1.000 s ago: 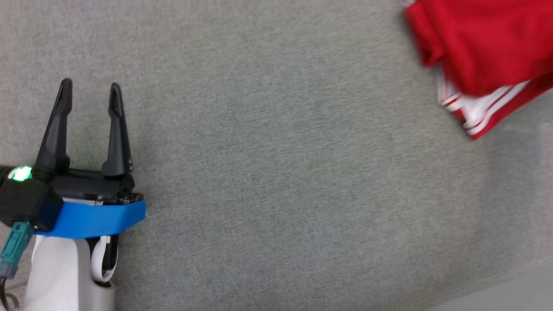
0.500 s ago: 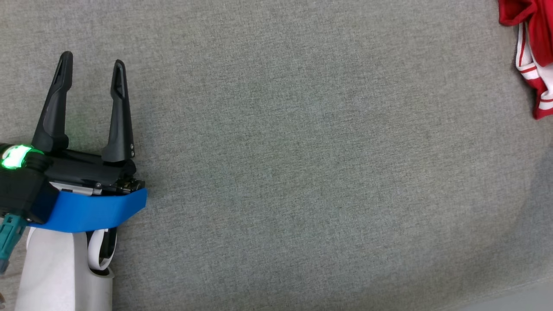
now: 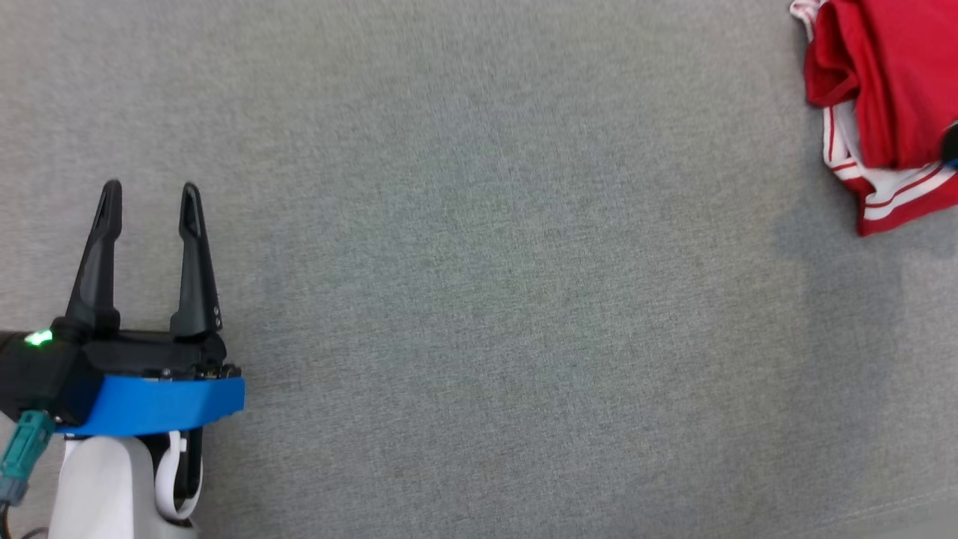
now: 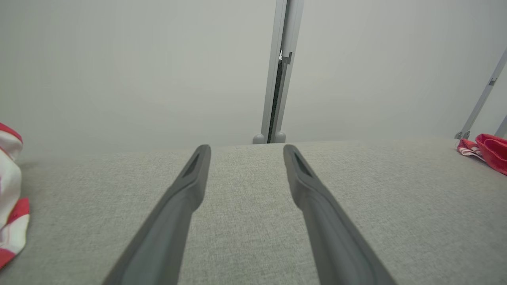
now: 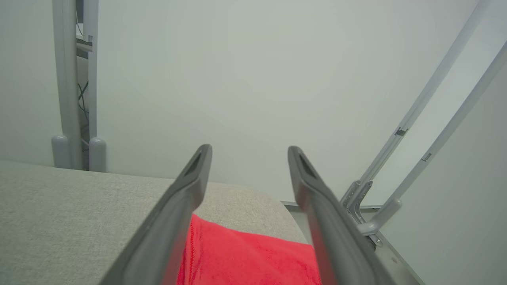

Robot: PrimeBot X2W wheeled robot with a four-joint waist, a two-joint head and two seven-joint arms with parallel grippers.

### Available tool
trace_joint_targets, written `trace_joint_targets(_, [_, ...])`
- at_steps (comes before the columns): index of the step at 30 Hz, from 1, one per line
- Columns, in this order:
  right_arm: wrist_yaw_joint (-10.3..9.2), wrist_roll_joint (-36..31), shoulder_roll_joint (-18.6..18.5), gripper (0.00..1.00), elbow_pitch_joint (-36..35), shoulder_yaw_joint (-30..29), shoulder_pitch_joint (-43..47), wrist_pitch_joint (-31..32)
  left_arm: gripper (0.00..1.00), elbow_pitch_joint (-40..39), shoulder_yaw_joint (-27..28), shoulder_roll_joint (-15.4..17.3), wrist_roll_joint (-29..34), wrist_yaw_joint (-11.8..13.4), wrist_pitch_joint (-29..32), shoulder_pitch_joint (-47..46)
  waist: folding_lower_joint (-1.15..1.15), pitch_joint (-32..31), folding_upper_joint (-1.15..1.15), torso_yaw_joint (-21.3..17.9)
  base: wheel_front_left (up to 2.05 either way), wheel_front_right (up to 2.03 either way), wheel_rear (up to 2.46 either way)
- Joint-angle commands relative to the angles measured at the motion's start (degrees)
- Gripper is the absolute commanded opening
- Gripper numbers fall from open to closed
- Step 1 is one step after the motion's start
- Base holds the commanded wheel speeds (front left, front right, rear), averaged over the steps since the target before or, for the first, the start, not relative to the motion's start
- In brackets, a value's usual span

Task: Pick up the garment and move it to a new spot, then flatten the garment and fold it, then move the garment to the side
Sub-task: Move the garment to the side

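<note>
Loosely folded, the red garment (image 5: 245,253) sits just beneath the spread right gripper (image 5: 249,149).

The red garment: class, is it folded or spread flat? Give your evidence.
Folded, loosely. The red garment lies in a compact bundle, its red layers overlapping the white-striped edge beneath.

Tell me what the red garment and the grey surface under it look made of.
The red garment looks like soft matte cloth, perhaps fleece-like: limp folds, and a fuzzy nap in the right wrist view. The grey surface looks like matte woven fabric: a fine heathered weave shows.
</note>
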Motion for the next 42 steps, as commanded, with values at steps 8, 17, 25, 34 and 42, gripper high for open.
trace_joint_targets(8, [-0.08, 1.9, 7.5, 1.00, -7.6, 7.8, 9.8, -0.5, 1.00, 2.7, 2.3, -1.1, -0.4, 0.2, 0.0, 4.9, 0.00, -9.8, 0.00, 3.3, 0.00, 0.00, 0.00])
trace_joint_targets(17, [-0.08, 6.4, 13.0, 1.00, -14.1, 12.7, 23.5, -0.5, 1.00, 5.1, 2.5, -1.6, -1.0, 0.3, 0.0, 8.6, 0.00, -15.0, 0.00, 5.3, 0.00, 0.00, 0.00])
trace_joint_targets(25, [-0.08, 8.2, 15.2, 1.00, -18.6, 12.8, 36.0, -0.5, 1.00, 6.2, 1.7, -1.6, -2.1, 1.3, 0.0, 12.8, 0.00, -19.8, 0.00, 5.7, 0.00, 0.00, 0.00])
trace_joint_targets(34, [-0.08, 9.2, 17.1, 1.00, -21.1, 11.1, 44.9, -0.5, 1.00, 7.4, 0.3, -1.6, -2.9, 2.2, 0.0, 16.8, 0.00, -24.1, 0.00, 6.0, 0.00, 0.00, 0.00])
trace_joint_targets(42, [-0.07, 9.1, 17.8, 1.00, -21.4, 10.5, 47.9, -0.5, 1.00, 8.3, -0.3, -1.6, -2.5, 2.1, 0.0, 18.4, 0.00, -25.5, 0.00, 6.2, 0.00, 0.00, 0.00])
